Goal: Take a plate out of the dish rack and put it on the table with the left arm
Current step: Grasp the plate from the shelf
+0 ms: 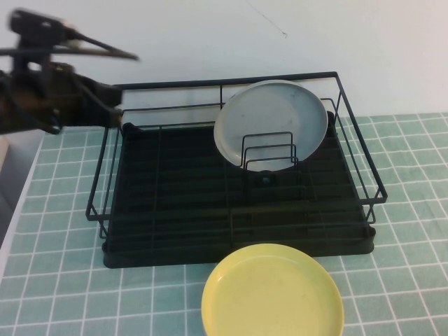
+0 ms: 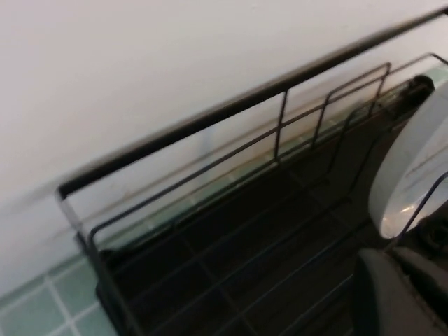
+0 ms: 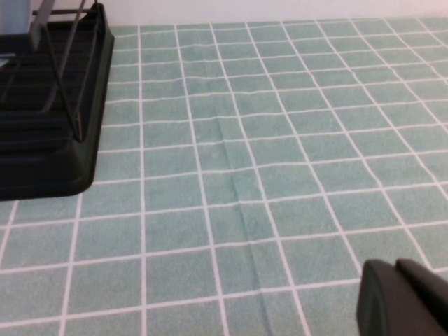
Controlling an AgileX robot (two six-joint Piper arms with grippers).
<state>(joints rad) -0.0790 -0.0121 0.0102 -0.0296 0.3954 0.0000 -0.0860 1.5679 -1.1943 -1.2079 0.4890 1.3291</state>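
The pale grey plate (image 1: pixel 271 124) stands upright between the dividers at the back right of the black dish rack (image 1: pixel 168 203). My left gripper (image 1: pixel 112 105) hovers above the rack's back left corner, well left of the plate, and holds nothing. In the left wrist view its fingers (image 2: pixel 392 256) lie together over the rack's tray, with the rack's rail (image 2: pixel 231 108) and the plate's edge (image 2: pixel 413 175) beyond. My right gripper (image 3: pixel 393 269) is out of the high view. It is shut and empty above the green tiled table (image 3: pixel 266 175), to the right of the rack (image 3: pixel 49 140).
A yellow plate (image 1: pixel 273 297) lies flat on the table (image 1: pixel 63 280) just in front of the rack. A pale wall runs close behind the rack. Bare tiles show left and right of the rack.
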